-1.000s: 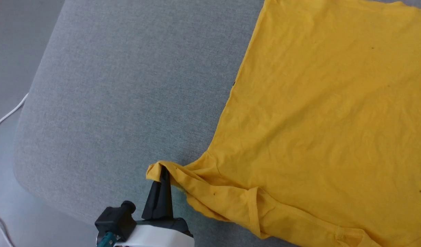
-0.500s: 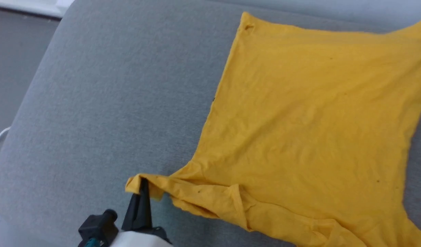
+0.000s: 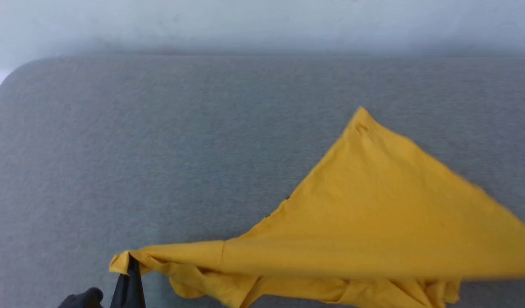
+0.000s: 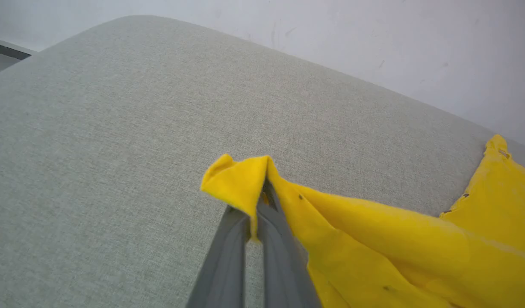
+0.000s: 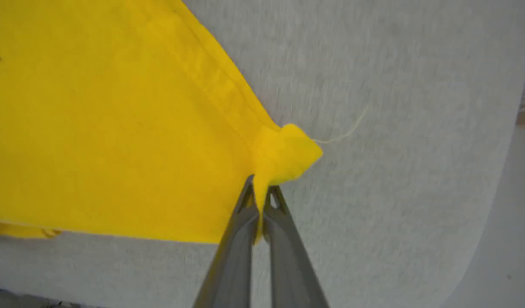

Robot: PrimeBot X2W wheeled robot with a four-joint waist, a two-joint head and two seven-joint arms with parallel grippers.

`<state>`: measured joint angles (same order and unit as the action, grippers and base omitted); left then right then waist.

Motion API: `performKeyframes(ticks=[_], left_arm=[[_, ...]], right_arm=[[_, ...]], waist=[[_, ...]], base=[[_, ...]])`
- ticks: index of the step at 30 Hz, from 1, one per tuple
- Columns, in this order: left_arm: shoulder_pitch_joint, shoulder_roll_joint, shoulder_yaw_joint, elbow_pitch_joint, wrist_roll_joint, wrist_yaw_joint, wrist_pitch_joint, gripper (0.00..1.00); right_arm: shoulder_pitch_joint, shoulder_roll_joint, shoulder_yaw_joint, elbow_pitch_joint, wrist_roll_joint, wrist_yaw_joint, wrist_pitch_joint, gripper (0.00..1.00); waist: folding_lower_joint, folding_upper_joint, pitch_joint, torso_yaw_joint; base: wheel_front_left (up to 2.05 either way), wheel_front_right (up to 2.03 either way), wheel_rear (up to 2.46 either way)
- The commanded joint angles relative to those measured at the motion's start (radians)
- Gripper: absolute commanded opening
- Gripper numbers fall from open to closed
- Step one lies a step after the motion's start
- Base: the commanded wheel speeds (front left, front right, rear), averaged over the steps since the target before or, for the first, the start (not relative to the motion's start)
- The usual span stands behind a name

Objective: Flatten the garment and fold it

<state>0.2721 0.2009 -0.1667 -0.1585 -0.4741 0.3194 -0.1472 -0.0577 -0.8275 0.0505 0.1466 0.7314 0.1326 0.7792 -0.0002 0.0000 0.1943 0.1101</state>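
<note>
The garment (image 3: 373,222) is a bright yellow T-shirt, partly lifted off the grey cushion (image 3: 160,149), with a taut fold running across the head view and crumpled cloth hanging below it. My left gripper (image 3: 131,267) is shut on a sleeve corner at the lower left; the left wrist view shows that corner of the garment (image 4: 241,184) draped over my left gripper (image 4: 262,194). In the right wrist view my right gripper (image 5: 259,188) is shut on a hemmed corner of the garment (image 5: 284,149), with a loose thread trailing from it.
The grey fabric cushion (image 4: 117,128) stretches wide to the left and behind the shirt. A pale wall (image 3: 262,21) rises behind it. The cushion's rounded edge (image 5: 493,192) drops off at the right of the right wrist view.
The head camera has tilted up, bringing the wall into view. The right gripper closed on a corner, and the shirt has risen from flat into a taut, folded-over shape between both grippers.
</note>
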Motion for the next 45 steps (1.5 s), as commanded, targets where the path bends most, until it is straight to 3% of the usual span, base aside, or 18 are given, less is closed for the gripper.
performKeyframes(ticks=[1, 8, 9, 10, 11, 14, 18, 22, 25, 30, 37, 45], left_arm=[[0.009, 0.007, 0.007, -0.008, -0.001, 0.009, 0.004, 0.00], [0.012, 0.025, 0.012, -0.026, 0.001, 0.019, 0.026, 0.00], [0.009, 0.026, 0.012, -0.027, 0.002, 0.020, 0.028, 0.00], [0.007, 0.029, 0.010, -0.027, 0.005, 0.021, 0.031, 0.00], [0.004, 0.030, 0.010, -0.027, 0.007, 0.022, 0.031, 0.00], [-0.005, 0.030, 0.006, -0.030, 0.009, 0.023, 0.034, 0.00], [-0.020, 0.028, -0.003, -0.039, 0.015, 0.026, 0.036, 0.00], [-0.041, 0.022, -0.018, -0.049, 0.020, 0.025, 0.037, 0.00], [-0.060, 0.017, -0.030, -0.056, 0.025, 0.023, 0.037, 0.00], [-0.113, 0.007, -0.057, -0.055, 0.029, 0.007, 0.038, 0.00], [-0.176, 0.005, -0.075, -0.028, 0.031, -0.017, 0.031, 0.00], [-0.189, -0.008, -0.079, 0.004, 0.014, -0.028, 0.011, 0.00]], right_arm=[[0.056, 0.033, -0.024, -0.017, -0.003, -0.002, 0.008, 0.00], [0.460, 0.347, -0.248, -0.203, -0.045, -0.002, 0.110, 0.00], [0.486, 0.383, -0.264, -0.225, -0.052, -0.002, 0.120, 0.05], [0.502, 0.411, -0.273, -0.252, -0.058, -0.002, 0.118, 0.82], [0.503, 0.439, -0.284, -0.280, -0.059, -0.002, 0.094, 1.00], [0.479, 0.475, -0.297, -0.337, -0.078, -0.002, 0.015, 1.00], [0.344, 0.508, -0.335, -0.371, -0.087, -0.002, -0.222, 1.00], [0.183, 0.491, -0.296, -0.312, -0.127, -0.002, -0.399, 1.00], [0.051, 0.458, -0.210, -0.227, -0.146, -0.002, -0.453, 1.00], [-0.168, 0.377, -0.016, -0.049, -0.126, -0.002, -0.381, 1.00], [-0.354, 0.283, 0.210, 0.142, -0.040, -0.002, -0.191, 1.00], [-0.386, 0.252, 0.445, 0.172, 0.140, -0.002, 0.026, 1.00]], waist=[[0.0002, 0.0000, -0.077, -0.104], [0.0002, 0.0000, -0.052, -0.132], [0.0002, 0.0000, -0.047, -0.134], [0.0002, 0.0000, -0.042, -0.135], [0.0002, 0.0000, -0.036, -0.135], [0.0002, 0.0000, -0.021, -0.135], [0.0002, 0.0000, -0.002, -0.128], [0.0002, 0.0000, 0.021, -0.110], [0.0002, 0.0000, 0.041, -0.094], [0.0002, 0.0000, 0.075, -0.044], [0.0002, 0.0000, 0.095, 0.019], [0.0002, 0.0000, 0.097, 0.033]], base=[[0.00, 0.00, 0.00], [0.00, 0.00, 0.00], [0.00, 0.00, 0.00], [0.00, 0.00, 0.00], [0.00, 0.00, 0.00], [0.00, 0.00, 0.00], [0.00, 0.00, 0.00], [0.00, 0.00, 0.00], [0.00, 0.00, 0.00], [0.00, 0.00, 0.00], [0.00, 0.00, 0.00], [0.00, 0.00, 0.00]])
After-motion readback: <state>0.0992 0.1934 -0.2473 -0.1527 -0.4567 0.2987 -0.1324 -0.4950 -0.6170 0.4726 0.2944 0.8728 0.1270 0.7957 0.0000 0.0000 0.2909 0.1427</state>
